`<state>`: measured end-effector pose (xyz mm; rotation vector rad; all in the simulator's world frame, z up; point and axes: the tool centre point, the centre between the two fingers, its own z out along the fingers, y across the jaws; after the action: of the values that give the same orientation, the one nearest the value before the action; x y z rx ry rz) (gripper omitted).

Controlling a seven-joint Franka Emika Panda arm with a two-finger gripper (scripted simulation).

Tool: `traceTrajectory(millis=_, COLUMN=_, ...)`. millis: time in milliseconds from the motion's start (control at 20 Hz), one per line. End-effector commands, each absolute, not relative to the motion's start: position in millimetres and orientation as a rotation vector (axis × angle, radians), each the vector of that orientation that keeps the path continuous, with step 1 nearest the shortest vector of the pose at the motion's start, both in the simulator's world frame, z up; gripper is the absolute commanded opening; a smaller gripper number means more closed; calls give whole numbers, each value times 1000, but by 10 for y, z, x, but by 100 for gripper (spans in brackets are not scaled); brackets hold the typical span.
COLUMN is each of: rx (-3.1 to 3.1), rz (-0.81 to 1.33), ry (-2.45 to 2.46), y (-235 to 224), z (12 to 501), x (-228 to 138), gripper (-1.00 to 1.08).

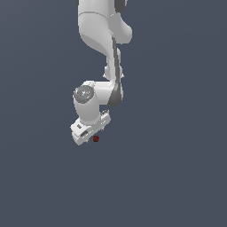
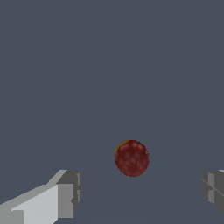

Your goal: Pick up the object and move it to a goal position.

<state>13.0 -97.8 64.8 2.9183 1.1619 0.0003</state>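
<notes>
- The object (image 2: 131,158) is a small dark red thing lying on the plain grey-blue desk (image 1: 177,177). In the wrist view it looks rounded and speckled, more like a ball than a block, with a sliver of orange at one edge. It sits alone, nothing else near it.
- In the exterior view the object (image 1: 95,138) lies just beside the lower edge of the gripper (image 1: 87,131), toward the exterior view's right, and looks tiny against the white hand.
- The wrist view shows the jaws spread wide, one fingertip (image 2: 65,194) on each side of the frame, empty and touching nothing. The object lies ahead of the gap between them, not yet inside it.
- I judge the step in hand to be the approach before the grasp. To do it well, the arm should bring the gap squarely over the object, drop low enough that the pads meet its middle, then close gently so it cannot roll or squirt away.
</notes>
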Motion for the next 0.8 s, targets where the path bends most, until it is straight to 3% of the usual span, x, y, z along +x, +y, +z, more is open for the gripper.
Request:
traceTrajectory(millis=0, rx=2918, rz=-1, ry=1163, y=-977, z=588, x=126, gripper=100)
traceTrajectory(millis=650, rx=2916, rz=0, ry=1169, y=-977, z=169, x=128, gripper=100)
traceTrajectory(millis=700, rx=2916, rz=0, ry=1169, y=-977, z=169, x=128, gripper=-100)
traceTrajectory(millis=750, rx=2916, rz=0, ry=1169, y=-977, z=169, x=128, gripper=-100)
